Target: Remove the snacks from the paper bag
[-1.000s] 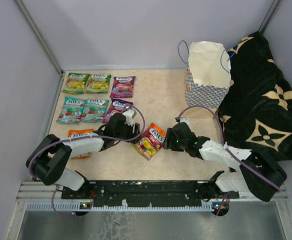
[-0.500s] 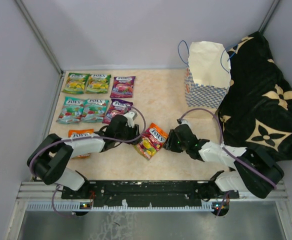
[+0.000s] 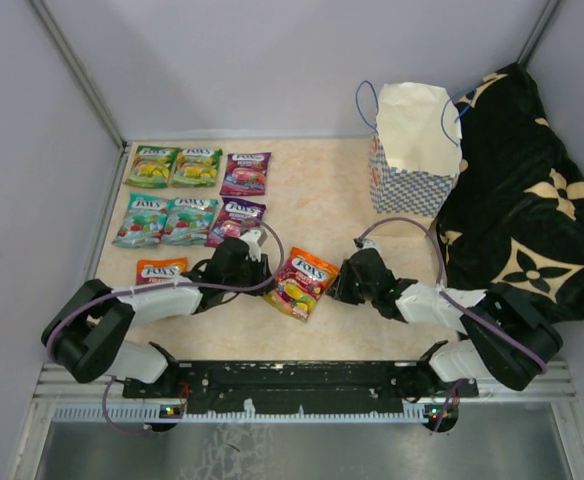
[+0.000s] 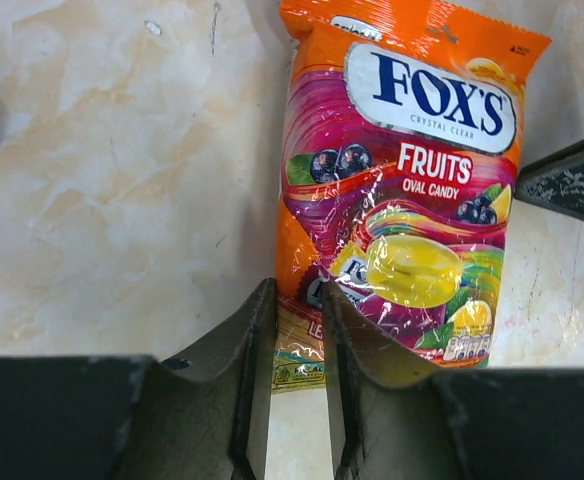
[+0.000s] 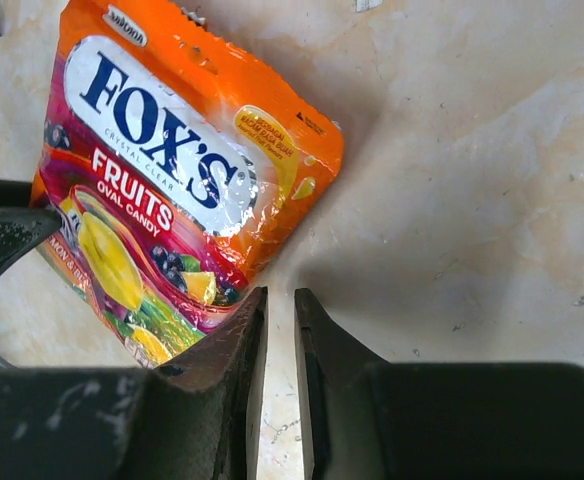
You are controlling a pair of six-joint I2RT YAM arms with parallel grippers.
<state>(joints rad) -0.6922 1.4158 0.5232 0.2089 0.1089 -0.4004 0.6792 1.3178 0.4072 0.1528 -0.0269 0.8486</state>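
An orange-red FOX'S pouch (image 3: 300, 282) lies flat on the table between my two grippers; it also shows in the left wrist view (image 4: 402, 180) and the right wrist view (image 5: 162, 190). My left gripper (image 3: 264, 272) (image 4: 298, 300) is shut to a slim gap, its tips over the pouch's lower left corner, which stays flat and uncrumpled. My right gripper (image 3: 338, 286) (image 5: 280, 300) is shut and empty, just off the pouch's right edge, with bare table in its gap. The paper bag (image 3: 412, 150) stands upright at the back right.
Several more FOX'S pouches lie in rows at the left: green-yellow (image 3: 174, 166), purple (image 3: 245, 173), teal (image 3: 164, 220) and one orange (image 3: 160, 271) by my left arm. A black cloth with tan flowers (image 3: 522, 200) fills the right side. Grey walls enclose the table.
My left gripper has drawn back slightly toward the near edge. My right gripper has dipped a little lower.
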